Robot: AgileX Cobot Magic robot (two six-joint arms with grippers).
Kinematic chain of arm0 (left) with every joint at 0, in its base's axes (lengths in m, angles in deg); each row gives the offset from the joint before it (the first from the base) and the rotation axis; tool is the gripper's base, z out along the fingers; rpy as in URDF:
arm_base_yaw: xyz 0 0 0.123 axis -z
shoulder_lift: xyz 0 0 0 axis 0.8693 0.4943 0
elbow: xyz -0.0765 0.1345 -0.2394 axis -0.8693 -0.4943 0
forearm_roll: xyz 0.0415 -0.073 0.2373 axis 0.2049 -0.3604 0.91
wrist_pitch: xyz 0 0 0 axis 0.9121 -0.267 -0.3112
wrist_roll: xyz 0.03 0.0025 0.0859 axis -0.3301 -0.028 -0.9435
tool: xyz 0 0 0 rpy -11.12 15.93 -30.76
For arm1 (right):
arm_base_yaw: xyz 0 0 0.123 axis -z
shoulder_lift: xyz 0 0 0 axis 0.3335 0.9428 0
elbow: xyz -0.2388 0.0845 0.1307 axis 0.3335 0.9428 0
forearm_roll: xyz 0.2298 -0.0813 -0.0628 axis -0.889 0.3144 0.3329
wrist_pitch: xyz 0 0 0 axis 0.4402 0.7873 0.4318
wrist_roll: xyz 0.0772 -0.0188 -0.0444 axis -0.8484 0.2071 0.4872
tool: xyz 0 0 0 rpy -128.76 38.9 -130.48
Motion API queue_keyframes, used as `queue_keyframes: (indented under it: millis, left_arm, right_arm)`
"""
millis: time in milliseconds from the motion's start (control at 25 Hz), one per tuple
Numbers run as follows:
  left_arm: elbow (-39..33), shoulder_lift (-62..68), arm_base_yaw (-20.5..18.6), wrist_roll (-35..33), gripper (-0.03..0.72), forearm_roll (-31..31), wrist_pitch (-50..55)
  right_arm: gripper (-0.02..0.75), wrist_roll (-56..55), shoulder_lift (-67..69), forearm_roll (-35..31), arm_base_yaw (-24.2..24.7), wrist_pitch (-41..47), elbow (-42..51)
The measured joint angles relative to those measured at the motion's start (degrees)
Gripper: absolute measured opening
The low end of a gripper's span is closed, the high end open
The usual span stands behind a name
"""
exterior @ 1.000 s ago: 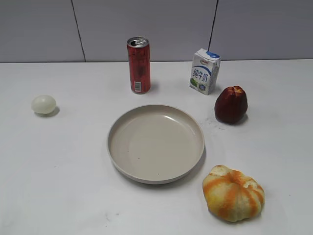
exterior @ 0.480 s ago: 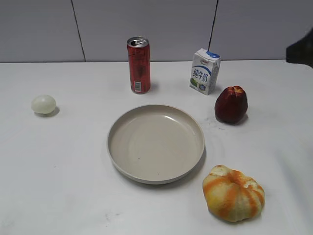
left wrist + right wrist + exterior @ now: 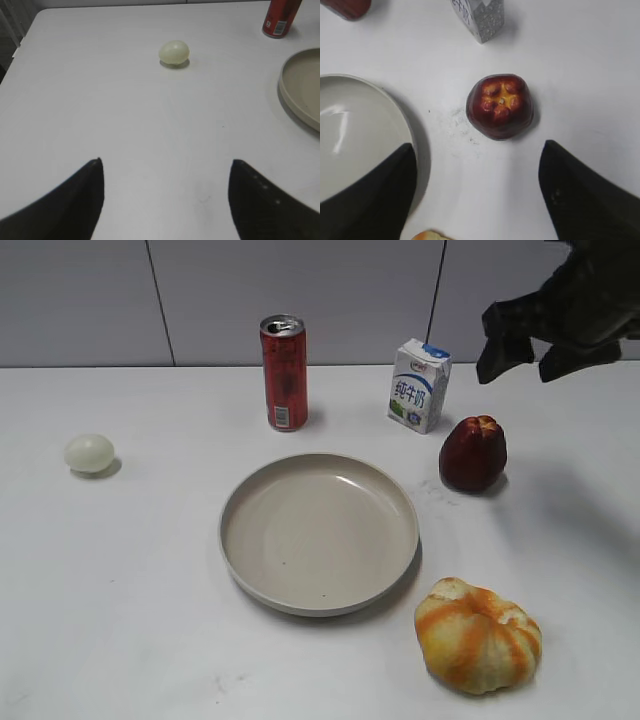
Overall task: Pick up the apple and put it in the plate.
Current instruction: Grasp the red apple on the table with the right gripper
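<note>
The right gripper (image 3: 527,352) is seen spread wide, hanging above the apple (image 3: 472,453) and apart from it. The apple is stood upright on the table (image 3: 130,570), lobed end up, bare surface around it, well clear of the plate (image 3: 318,533) rim, milk carton (image 3: 417,385) behind. The left gripper (image 3: 165,197) is held spread too, empty.

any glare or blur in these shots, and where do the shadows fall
Exterior view: sharp; a small glare streak inside the plate; the apple casts a short shadow to its right. Right wrist view: brighter glare on the plate, the apple in focus, the dark jaws soft at the bottom edge. Left wrist view: even light, a small shadow under the egg-shaped object.
</note>
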Motion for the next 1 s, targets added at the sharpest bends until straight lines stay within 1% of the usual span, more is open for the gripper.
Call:
queue_keyframes:
  millis: [240,400,680,880,1000]
  left_arm:
    - [0.0,0.0,0.0,0.0,0.589,0.0,0.0]
    - [0.0,0.0,0.0,0.0,0.589,0.0,0.0]
    - [0.0,0.0,0.0,0.0,0.589,0.0,0.0]
    - [0.0,0.0,0.0,0.05,0.589,0.0,0.0]
    - [0.0,0.0,0.0,0.05,0.589,0.0,0.0]
  right_arm:
    - [0.573,0.0,12.18,0.96,0.0,5.62,-11.44]
    - [0.574,-0.23,17.55,3.85,0.0,8.03,-16.43]
    - [0.574,-0.61,24.02,4.5,0.0,9.58,-17.65]
    - [0.573,-0.61,25.34,4.18,0.0,9.52,-18.11]
    - [0.54,-0.61,25.34,4.18,0.0,9.86,-18.23]
